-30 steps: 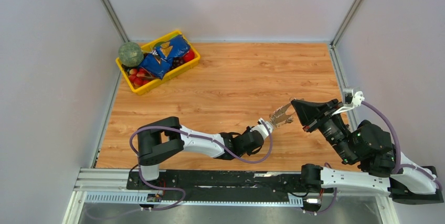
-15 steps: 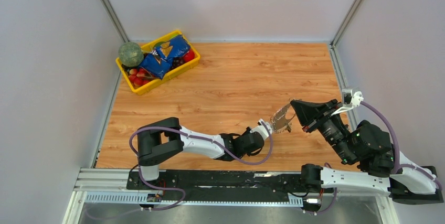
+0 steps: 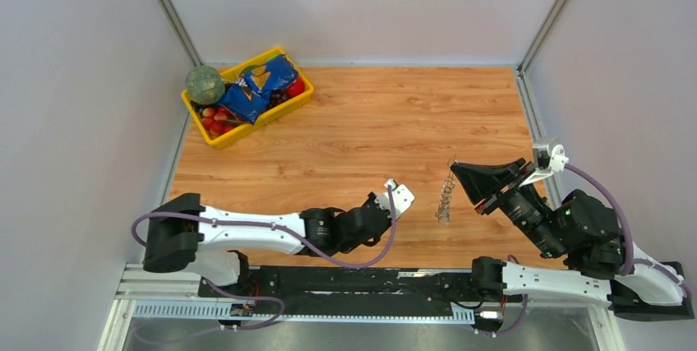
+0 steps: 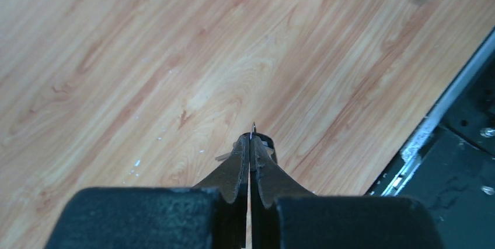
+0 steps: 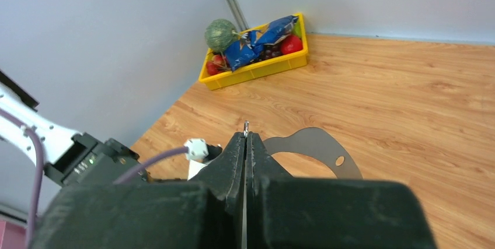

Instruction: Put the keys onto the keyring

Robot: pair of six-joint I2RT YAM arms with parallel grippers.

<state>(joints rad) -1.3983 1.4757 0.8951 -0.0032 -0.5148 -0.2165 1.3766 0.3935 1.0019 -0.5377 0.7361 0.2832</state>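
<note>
- the keyring (image 3: 445, 199) dangles above the surface (image 3: 353, 129), pinched at its top by your clenched right gripper (image 5: 245, 139).
- your left gripper (image 4: 251, 144), well apart, is clenched on what seems a small key (image 4: 253, 125).
- such thin pinches could let ring or key twist loose on contact.

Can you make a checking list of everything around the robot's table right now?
Surface: wooden table, light planks.
Job's things: keyring strung with keys, dangling at the right gripper's tip; loose keys, nothing seen.
Clutter: yellow bin in the far left corner, with a green pumpkin, blue snack bags and red fruit.
Grippers: right gripper shut on the keyring; left gripper shut, a thin metal sliver at its tips, too small to name.
Cables: purple cable along each arm.
Surroundings: grey walls, metal rail near the bases.
</note>
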